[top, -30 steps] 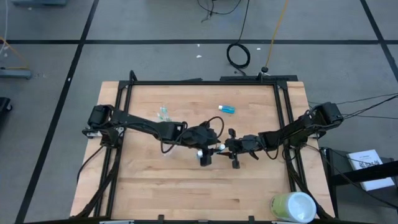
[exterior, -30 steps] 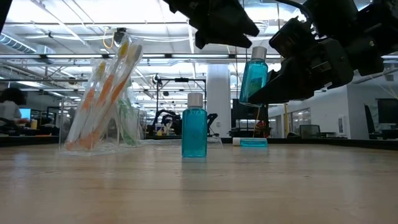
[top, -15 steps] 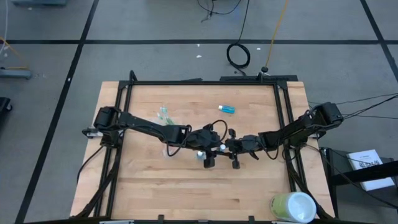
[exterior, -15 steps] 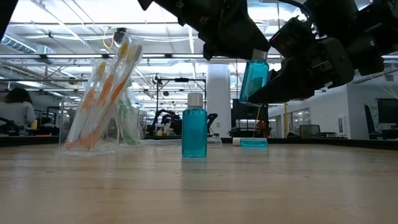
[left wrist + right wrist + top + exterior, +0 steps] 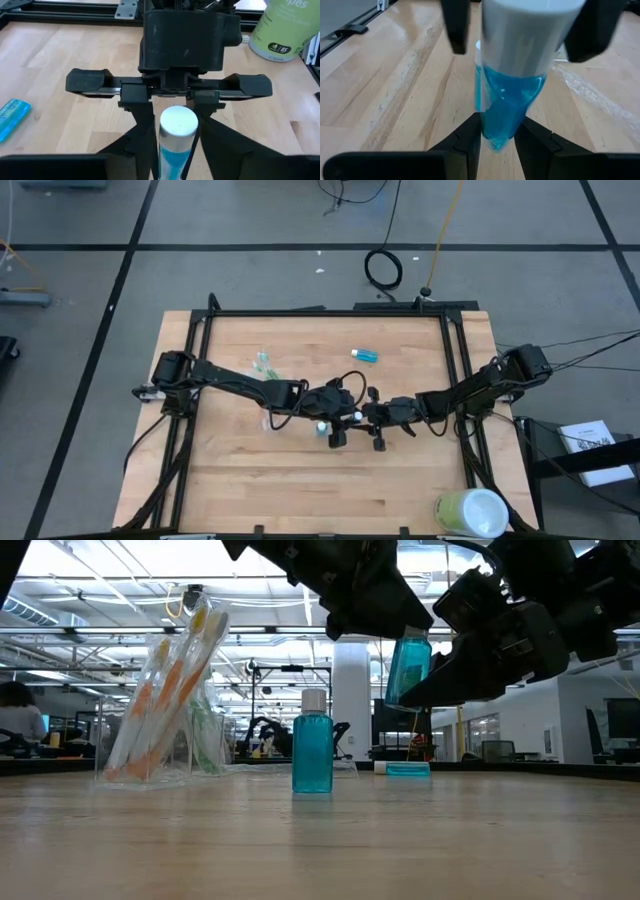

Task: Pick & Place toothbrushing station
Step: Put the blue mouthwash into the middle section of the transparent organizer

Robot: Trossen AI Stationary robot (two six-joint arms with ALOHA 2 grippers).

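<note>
I have both arms meeting over the middle of the surface (image 5: 250, 480). My right pincer (image 5: 425, 675) is clamped on a small blue white-capped tube (image 5: 406, 662), holding it upright in the air, clear of the wood. My left pincer (image 5: 337, 427) sits right at that tube's cap, its fingers (image 5: 385, 605) on either side, but I cannot tell whether they have closed on it. A second blue tube (image 5: 312, 753) stands upright on the surface near the middle, and a third tube (image 5: 365, 355) lies flat toward the far edge. The clear plastic cup (image 5: 165, 735) with the toothbrushes (image 5: 175, 670) stands toward the far-left part. The large pale green cup (image 5: 470, 513) sits at the near-right corner.
</note>
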